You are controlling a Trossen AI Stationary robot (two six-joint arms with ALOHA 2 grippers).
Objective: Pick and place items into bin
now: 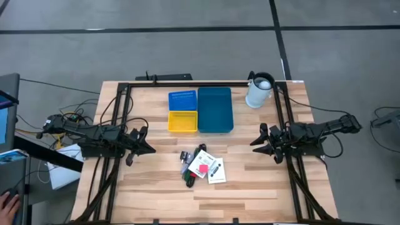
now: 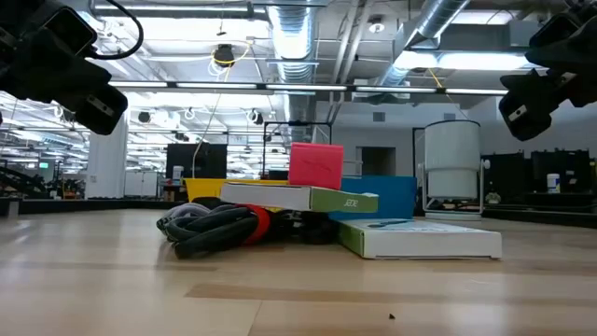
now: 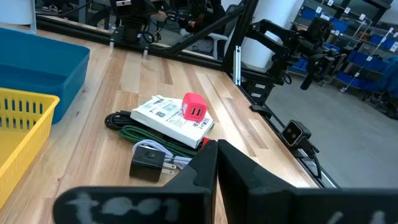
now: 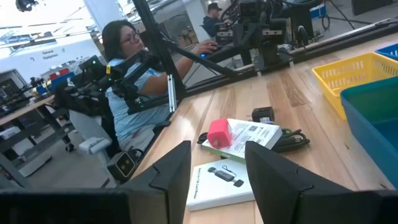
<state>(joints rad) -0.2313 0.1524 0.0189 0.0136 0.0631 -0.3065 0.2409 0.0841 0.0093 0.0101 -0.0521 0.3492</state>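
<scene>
You've got a red-pink block [image 3: 194, 107] on a white printed box [image 3: 171, 118], a green braided cable [image 3: 149, 134] and black plug [image 3: 147, 167] beside it, yellow [image 1: 182, 121] and blue [image 1: 215, 110] bins, a white jug [image 1: 259, 91], all on the pale wood tabletop [image 1: 250, 181].

- Left arm reaches in from the table's left side, held above the surface; left gripper [image 1: 145, 141] points toward the centre, fingers pressed together, holding nothing.
- Right arm mirrors it from the right side; right gripper [image 1: 257, 142] faces the centre, fingers parted with a clear gap, empty.
</scene>
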